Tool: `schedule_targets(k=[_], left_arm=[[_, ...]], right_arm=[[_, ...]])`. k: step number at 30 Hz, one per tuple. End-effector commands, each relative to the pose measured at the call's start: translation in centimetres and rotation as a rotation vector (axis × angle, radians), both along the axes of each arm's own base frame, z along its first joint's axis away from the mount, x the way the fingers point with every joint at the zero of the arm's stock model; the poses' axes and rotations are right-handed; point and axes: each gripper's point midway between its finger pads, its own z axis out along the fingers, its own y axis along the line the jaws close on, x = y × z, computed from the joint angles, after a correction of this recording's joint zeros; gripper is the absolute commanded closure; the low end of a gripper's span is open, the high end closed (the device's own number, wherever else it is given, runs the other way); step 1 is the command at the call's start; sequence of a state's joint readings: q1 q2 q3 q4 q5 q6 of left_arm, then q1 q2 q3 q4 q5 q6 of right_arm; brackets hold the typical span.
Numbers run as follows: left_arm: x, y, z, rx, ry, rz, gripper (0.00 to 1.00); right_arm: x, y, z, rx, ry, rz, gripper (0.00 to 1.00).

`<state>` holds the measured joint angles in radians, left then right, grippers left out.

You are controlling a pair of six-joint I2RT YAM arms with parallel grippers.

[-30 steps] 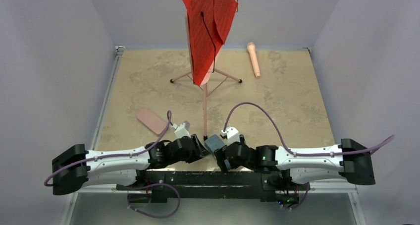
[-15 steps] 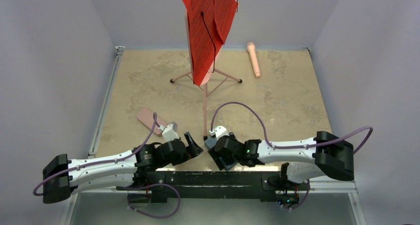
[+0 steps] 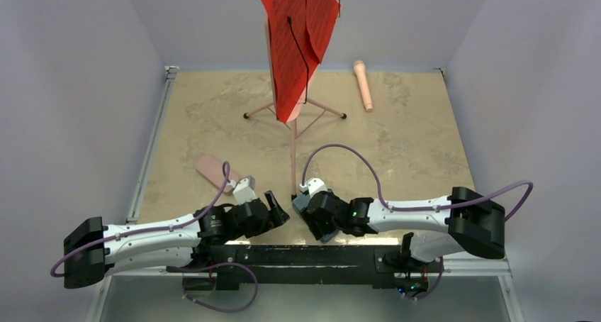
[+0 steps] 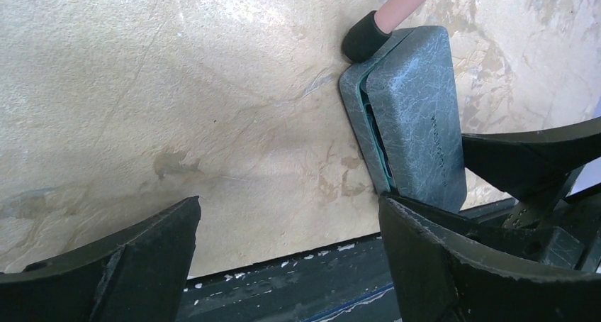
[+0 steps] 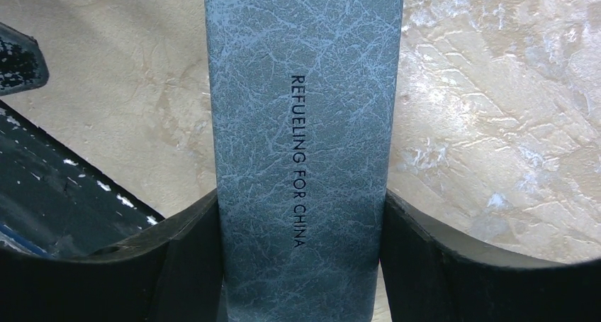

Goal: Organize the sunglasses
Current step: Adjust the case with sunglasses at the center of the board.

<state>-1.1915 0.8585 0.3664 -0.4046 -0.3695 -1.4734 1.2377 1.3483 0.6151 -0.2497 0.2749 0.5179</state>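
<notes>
No sunglasses show in any view. A grey-blue flat case [image 5: 301, 123] lies on the tan table near the front edge, its lid slightly ajar in the left wrist view [image 4: 414, 109]. My right gripper [image 5: 301, 194] is shut on it, with both fingers pressed against its long sides. From above, both ends of the case [image 3: 299, 201] show beside the right gripper [image 3: 315, 215]. My left gripper [image 4: 290, 205] stands wide open to the left of the case, holding nothing and apart from it [image 3: 276, 207].
A pink oblong case [image 3: 215, 171] lies behind the left wrist. A pink tripod stand [image 3: 293, 134] carrying a red sheet [image 3: 298, 31] has one black-capped foot [image 4: 365, 35] touching the grey-blue case. A pink cylinder [image 3: 363, 84] lies far back. The black rail [image 3: 305, 254] borders the front edge.
My left gripper has opened, let go of the grey-blue case and drawn back to the left. My right gripper has closed on the case.
</notes>
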Motion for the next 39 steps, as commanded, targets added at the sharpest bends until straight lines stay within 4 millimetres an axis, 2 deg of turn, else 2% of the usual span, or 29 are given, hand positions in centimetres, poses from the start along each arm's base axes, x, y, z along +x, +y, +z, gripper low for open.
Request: schedule_targets(k=[1, 2, 3, 6, 10, 13, 16, 19, 21, 25, 28, 32, 35, 39], left_arm=[[1.0, -1.7, 2.0, -0.064, -0.044, -0.001, 0.00], [1.2, -1.9, 2.2, -0.075, -0.047, -0.001, 0.00], [1.4, -2.1, 2.4, -0.085, -0.051, -0.002, 0.00], [2.4, -2.8, 2.9, -0.113, -0.060, -0.007, 0.00], [3.7, -4.3, 3.5, -0.156, -0.067, -0.041, 0.00], [4.5, -5.3, 3.5, -0.163, -0.074, -0.052, 0.00], [5.4, -6.3, 3.1, -0.144, -0.067, -0.054, 0.01], [5.8, -7.1, 2.4, -0.125, -0.052, -0.067, 0.07], [5.9, -7.4, 1.7, -0.105, -0.032, -0.068, 0.19], [5.1, -7.2, -1.1, -0.045, 0.062, -0.058, 0.49], [4.4, -7.7, -2.8, -0.060, 0.109, -0.075, 0.69], [3.7, -7.7, -4.6, -0.035, 0.155, -0.093, 0.78], [3.2, -7.7, -4.8, -0.027, 0.176, -0.111, 0.78], [3.4, -7.6, -2.6, -0.061, 0.123, -0.124, 0.56]], right_arm=[[1.0, 1.1, 1.4, 0.026, -0.047, 0.021, 0.40], [0.6, 1.6, 1.9, 0.062, -0.037, 0.045, 0.15], [0.2, 2.1, 2.5, 0.099, -0.030, 0.076, 0.10], [-0.2, 2.9, 4.5, 0.194, -0.038, 0.101, 0.07], [-0.1, 1.9, 5.9, 0.246, -0.061, 0.048, 0.05], [0.0, 1.0, 5.5, 0.228, -0.066, 0.026, 0.09], [0.3, 0.1, 4.0, 0.177, -0.043, -0.005, 0.13], [0.5, -0.6, 2.1, 0.124, -0.006, -0.050, 0.26], [0.3, -1.1, 0.5, 0.084, 0.028, -0.071, 0.34], [-0.7, -1.5, -1.9, 0.054, 0.097, -0.088, 0.49], [-1.1, -1.9, -3.0, 0.047, 0.121, -0.108, 0.56], [-1.2, -2.8, -3.8, 0.013, 0.130, -0.144, 0.56], [-0.8, -3.3, -3.6, -0.007, 0.115, -0.183, 0.50], [0.1, -2.5, -0.5, 0.065, 0.073, -0.213, 0.25]])
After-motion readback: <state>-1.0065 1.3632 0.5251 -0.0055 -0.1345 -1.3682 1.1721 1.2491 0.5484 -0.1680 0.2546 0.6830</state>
